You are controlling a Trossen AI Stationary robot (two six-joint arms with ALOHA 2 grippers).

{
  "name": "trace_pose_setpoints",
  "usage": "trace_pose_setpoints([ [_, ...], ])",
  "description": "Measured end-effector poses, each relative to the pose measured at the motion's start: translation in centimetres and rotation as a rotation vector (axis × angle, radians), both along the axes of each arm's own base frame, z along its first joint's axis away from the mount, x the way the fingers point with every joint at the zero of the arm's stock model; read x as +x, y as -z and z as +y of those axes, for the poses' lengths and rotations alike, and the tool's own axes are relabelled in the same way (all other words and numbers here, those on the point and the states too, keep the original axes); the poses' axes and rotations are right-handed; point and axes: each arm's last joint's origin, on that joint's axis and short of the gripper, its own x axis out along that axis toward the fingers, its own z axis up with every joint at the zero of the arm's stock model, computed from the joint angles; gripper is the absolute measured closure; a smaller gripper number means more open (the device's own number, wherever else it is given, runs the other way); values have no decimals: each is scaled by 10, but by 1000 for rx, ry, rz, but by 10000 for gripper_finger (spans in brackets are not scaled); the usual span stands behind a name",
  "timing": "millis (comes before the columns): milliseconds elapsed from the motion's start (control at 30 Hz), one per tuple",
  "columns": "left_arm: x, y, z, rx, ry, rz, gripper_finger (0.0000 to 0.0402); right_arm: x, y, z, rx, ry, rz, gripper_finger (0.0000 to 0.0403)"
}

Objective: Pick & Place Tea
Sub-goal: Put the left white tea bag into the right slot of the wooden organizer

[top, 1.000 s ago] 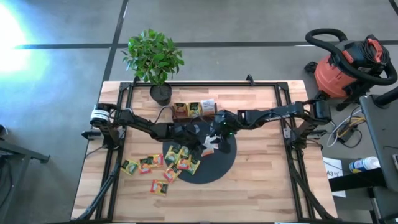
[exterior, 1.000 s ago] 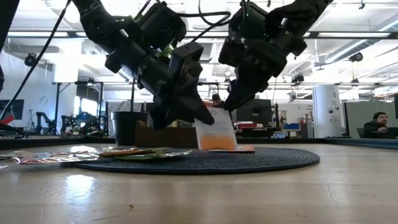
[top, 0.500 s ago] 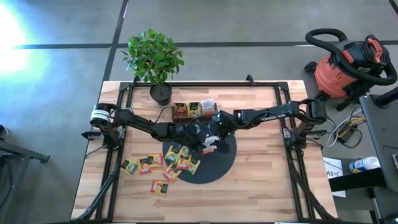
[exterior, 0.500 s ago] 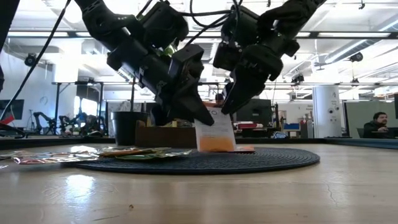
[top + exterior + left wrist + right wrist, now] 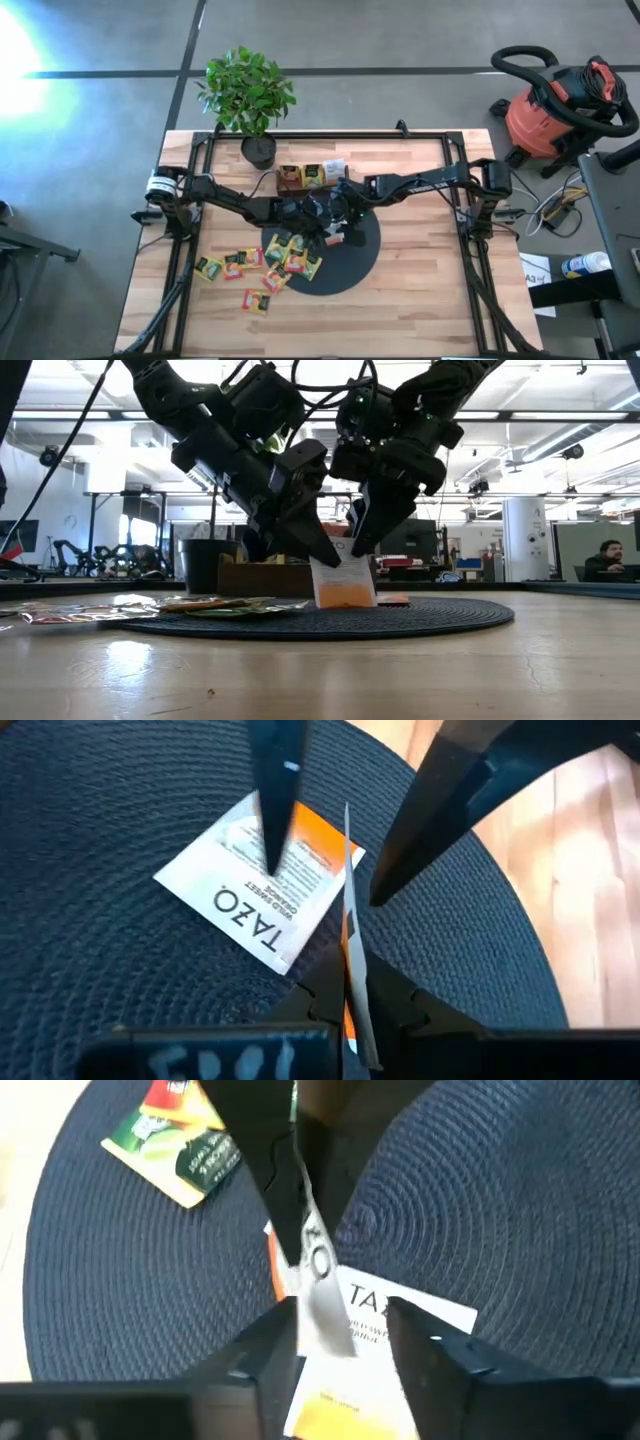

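Note:
My left gripper (image 5: 322, 556) is shut on a white-and-orange tea sachet (image 5: 343, 582) that stands on edge over the black disc (image 5: 352, 262). My right gripper (image 5: 358, 546) is open. Its fingers (image 5: 276, 810) stand on either side of the sachet's upper edge (image 5: 346, 830) without touching it. A second white-and-orange sachet (image 5: 262, 885) lies flat on the disc below. Several green, yellow and red sachets (image 5: 252, 266) lie on the disc's left part and on the wood beside it. My left gripper pinches the sachet between its two fingers at one side edge (image 5: 350, 982), near the upper corner (image 5: 326, 563). The fingers slant down from the table's left. The sachet stands upright on edge, its lower edge (image 5: 345, 604) down at the disc; whether it rests there I cannot tell.
The brown wooden compartment tray (image 5: 310, 176) stands just beyond the disc, with a potted plant (image 5: 250, 95) behind it at the table's far edge. The black frame rails (image 5: 472, 250) run along both sides. Bare wood (image 5: 420, 300) lies at the near right.
My right gripper has moved toward the table's left and slightly down, up to my left gripper, and its fingers now straddle the sachet's top. The sachet stays in my left gripper and has sunk a little toward the disc.

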Motion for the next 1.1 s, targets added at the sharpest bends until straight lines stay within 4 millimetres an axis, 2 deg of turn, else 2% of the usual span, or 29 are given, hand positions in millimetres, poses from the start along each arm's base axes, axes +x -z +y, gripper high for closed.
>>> trace_pose_setpoints([
  [233,0,0,1,21,-14,-6,401,1,-1,0,-1,-1,-8,383],
  [467,-3,-10,2,16,-76,-17,395,-5,-8,-1,-9,10,17,394],
  [567,-8,-27,0,-5,-95,-55,388,-11,-21,-3,-11,18,2,395],
  [700,-21,-54,0,13,-142,-89,369,-22,-49,-11,-56,74,-69,395],
  [800,-37,-74,2,26,-203,-87,354,-33,-68,-27,-120,168,-111,395],
  [900,-52,-93,4,19,-255,-112,346,-42,-78,-55,-187,277,-142,395],
  [1033,-65,-113,5,30,-295,-188,344,-45,-64,-95,-182,342,-119,395],
  [1100,-69,-120,5,41,-307,-213,344,-44,-52,-107,-153,327,-101,395],
])
